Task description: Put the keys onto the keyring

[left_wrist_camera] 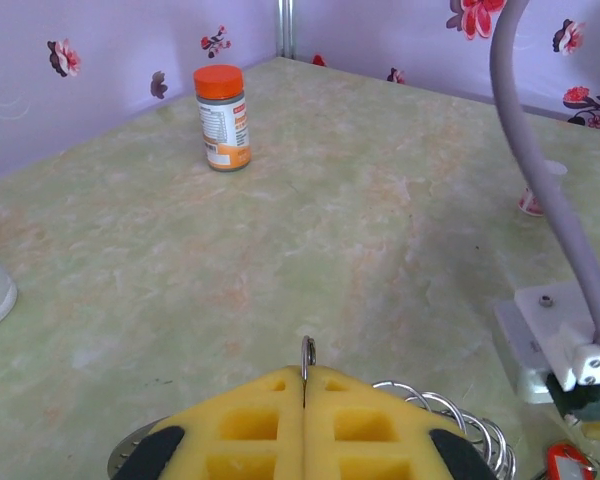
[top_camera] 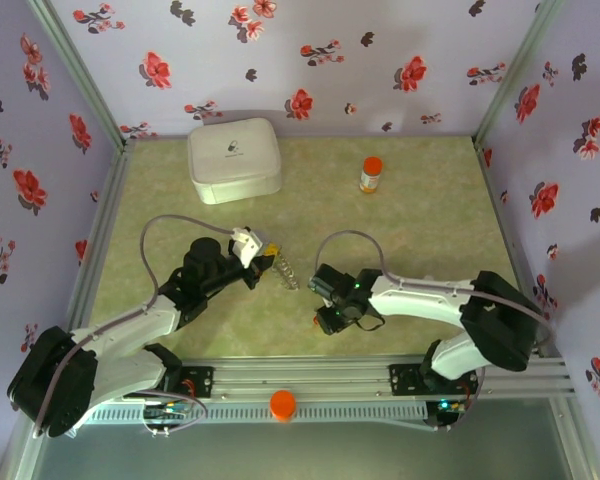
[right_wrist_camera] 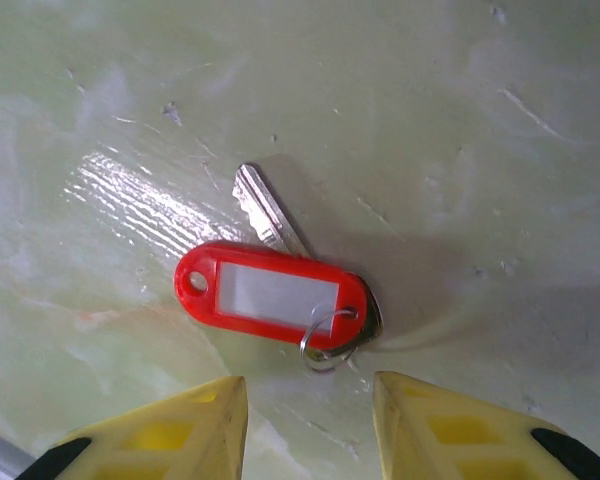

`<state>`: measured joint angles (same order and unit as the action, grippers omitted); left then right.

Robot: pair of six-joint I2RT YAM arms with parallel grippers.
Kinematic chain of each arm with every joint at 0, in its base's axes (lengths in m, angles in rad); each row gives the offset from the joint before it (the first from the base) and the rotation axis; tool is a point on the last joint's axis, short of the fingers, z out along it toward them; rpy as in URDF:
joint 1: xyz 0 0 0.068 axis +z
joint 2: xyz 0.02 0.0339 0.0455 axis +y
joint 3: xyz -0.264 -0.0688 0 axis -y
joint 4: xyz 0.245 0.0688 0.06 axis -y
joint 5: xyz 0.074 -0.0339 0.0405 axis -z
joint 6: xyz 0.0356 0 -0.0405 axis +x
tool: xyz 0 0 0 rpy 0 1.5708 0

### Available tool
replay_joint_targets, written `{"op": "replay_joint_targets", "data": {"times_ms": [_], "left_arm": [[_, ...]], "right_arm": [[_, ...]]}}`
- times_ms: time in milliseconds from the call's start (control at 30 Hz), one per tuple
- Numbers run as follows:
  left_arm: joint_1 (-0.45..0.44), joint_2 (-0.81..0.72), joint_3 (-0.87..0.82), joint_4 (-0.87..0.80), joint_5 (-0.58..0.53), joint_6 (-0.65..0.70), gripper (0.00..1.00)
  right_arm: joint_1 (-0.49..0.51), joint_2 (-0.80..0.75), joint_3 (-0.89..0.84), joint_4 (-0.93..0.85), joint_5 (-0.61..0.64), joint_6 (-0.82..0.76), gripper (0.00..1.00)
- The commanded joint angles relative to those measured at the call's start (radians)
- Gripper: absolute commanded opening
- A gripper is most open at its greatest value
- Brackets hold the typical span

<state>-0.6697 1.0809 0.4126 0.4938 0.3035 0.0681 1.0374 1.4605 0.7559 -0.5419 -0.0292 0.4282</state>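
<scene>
step: pick up red key | right gripper half-open, empty, just over red key | left gripper clamped on keyring | tip: turn wrist, pinch across red key's narrow side, press to counter

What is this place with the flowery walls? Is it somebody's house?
Probably not a house: it looks like a small robot practice booth. Flowery panels box in one green table, and the left arm and right arm are bolted to a metal rail.

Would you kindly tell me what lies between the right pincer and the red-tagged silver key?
Only bare green tabletop separates the right pincer from the red-tagged silver key, seen from the right wrist.
</scene>
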Motion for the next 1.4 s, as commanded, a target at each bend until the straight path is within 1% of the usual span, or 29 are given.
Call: {"op": "replay_joint_targets", "data": {"times_ms": [0,133,433,1033,1200,1367], "left_arm": [[-0.007,-0.006,0.025,0.05,-0.001,0.03,0.0],[-0.007,-0.006,0.026,0.049,-0.002,0.036,0.0],[-0.007,-0.015,0.033,0.035,-0.003,0.051,0.0],[-0.008,-0.019,0.042,0.029,-0.008,0.052,0.0],[-0.008,-0.018,0.044,0.029,-0.008,0.052,0.0],[-0.007,-0.016,0.045,0.029,-0.008,0.055,0.0]], "right_arm": [[0.003,0.023,0.044,-0.022,0.068,0.008,0.38],[0.003,0.055,0.065,-0.037,0.092,0.012,0.37],[0.003,0.08,0.071,-0.018,0.074,0.01,0.37],[0.003,0.064,0.076,-0.074,0.106,0.0,0.22],[0.003,0.063,0.082,-0.093,0.129,-0.004,0.2],[0.003,0.067,0.085,-0.09,0.122,-0.004,0.19]]}}
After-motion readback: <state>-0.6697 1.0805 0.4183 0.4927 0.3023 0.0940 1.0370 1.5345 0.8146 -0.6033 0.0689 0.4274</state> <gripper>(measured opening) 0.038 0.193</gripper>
